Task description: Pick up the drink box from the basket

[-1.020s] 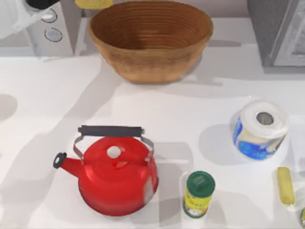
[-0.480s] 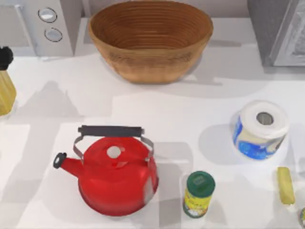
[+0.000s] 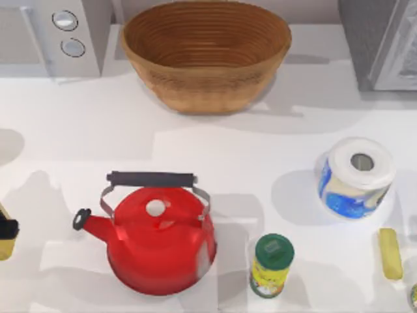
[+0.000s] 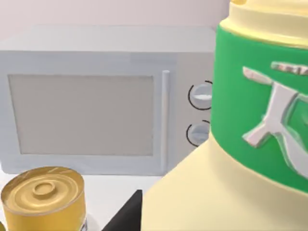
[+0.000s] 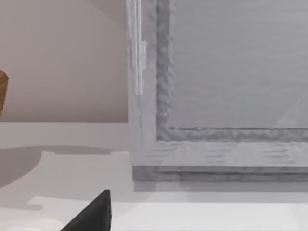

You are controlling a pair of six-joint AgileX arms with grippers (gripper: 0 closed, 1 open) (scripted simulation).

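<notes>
The drink box (image 4: 231, 159), pale yellow with a green band, looms close in the left wrist view. In the top view a sliver of the drink box (image 3: 5, 246) shows at the table's far left edge, beside the kettle. My left gripper (image 3: 8, 228) is shut on it there, dark against the carton. The basket (image 3: 205, 72), a round brown wicker bowl, stands at the back centre with nothing inside it. A dark part of my right gripper (image 5: 94, 214) shows in the right wrist view, which faces a grey cabinet.
A red kettle (image 3: 159, 238) sits front left of centre, a green-lidded jar (image 3: 272, 264) right of it. A paper roll (image 3: 356, 176) and a yellow bar (image 3: 389, 253) lie at the right. A microwave (image 3: 58, 32) stands back left, with a gold can (image 4: 43, 197) in front of it.
My left gripper has carried the drink box from the back left, by the basket, down along the left edge to the front left. The basket stayed put.
</notes>
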